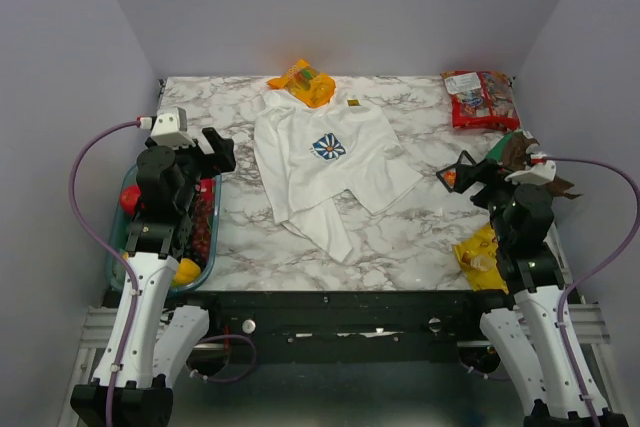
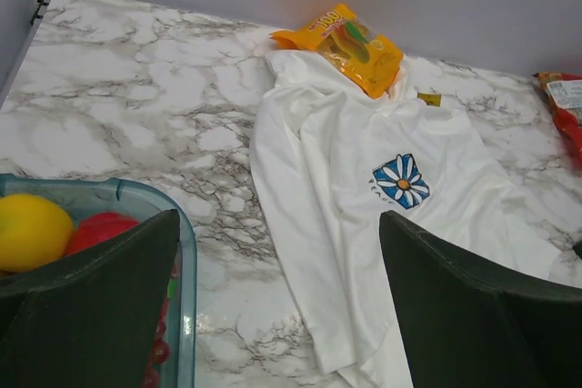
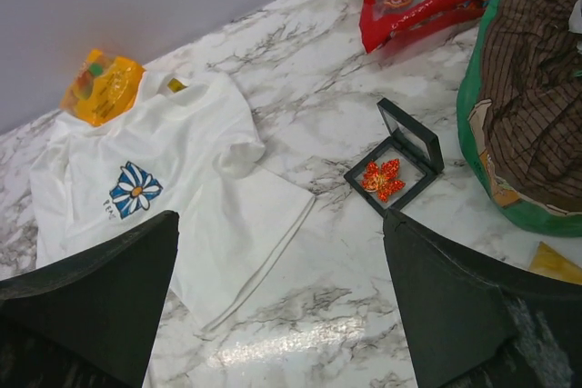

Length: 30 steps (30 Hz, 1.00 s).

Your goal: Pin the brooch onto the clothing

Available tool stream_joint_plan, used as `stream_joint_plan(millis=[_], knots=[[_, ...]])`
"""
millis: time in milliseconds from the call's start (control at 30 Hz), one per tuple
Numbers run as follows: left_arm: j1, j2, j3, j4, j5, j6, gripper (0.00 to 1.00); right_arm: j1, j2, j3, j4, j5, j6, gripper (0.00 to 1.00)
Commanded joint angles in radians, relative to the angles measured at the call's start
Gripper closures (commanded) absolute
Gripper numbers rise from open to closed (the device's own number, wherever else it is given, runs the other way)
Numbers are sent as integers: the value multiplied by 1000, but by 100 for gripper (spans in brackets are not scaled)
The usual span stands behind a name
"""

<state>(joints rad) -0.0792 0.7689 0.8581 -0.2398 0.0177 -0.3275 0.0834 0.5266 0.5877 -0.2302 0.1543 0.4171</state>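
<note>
The white T-shirt lies flat mid-table, its blue-and-white daisy print facing up; it also shows in the left wrist view and the right wrist view. The orange-red leaf-shaped brooch lies in an open black box on the marble, right of the shirt; in the top view the brooch is just in front of my right gripper. My right gripper is open and empty, above the marble near the brooch's box. My left gripper is open and empty, at the shirt's left edge.
An orange snack bag lies on the shirt's collar. A red snack bag is at the back right. A green-and-brown bag and a yellow packet are at the right. A glass dish of fruit stands under the left arm.
</note>
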Motion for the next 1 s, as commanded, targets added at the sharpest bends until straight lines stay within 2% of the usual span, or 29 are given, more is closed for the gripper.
stream_joint_plan(millis=[0, 167, 300, 400, 567, 667, 700, 767, 967], knots=[[7, -13, 29, -20, -44, -13, 1, -1, 12, 37, 3, -45, -26, 0], [9, -28, 16, -19, -108, -36, 1, 1, 41, 52, 2, -122, -31, 2], [13, -48, -10, -7, -102, -36, 1, 21, 70, 57, 26, -182, -17, 3], [13, -45, -10, -3, -49, -12, 1, 83, 98, 76, 17, -159, -23, 3], [13, -10, -16, 14, 71, 22, 1, 228, 173, 141, -20, -17, -29, 3], [-5, 42, -11, 10, 140, 25, 3, 360, 274, 179, 5, 71, -29, 4], [-13, 59, 1, -4, 146, 31, 3, 434, 344, 196, 17, 95, -29, 3], [-53, 104, 12, -24, 142, 44, 3, 498, 441, 262, 26, 142, -20, 4], [-125, 223, 58, -110, 111, 80, 3, 706, 843, 483, 40, 103, 31, 13]])
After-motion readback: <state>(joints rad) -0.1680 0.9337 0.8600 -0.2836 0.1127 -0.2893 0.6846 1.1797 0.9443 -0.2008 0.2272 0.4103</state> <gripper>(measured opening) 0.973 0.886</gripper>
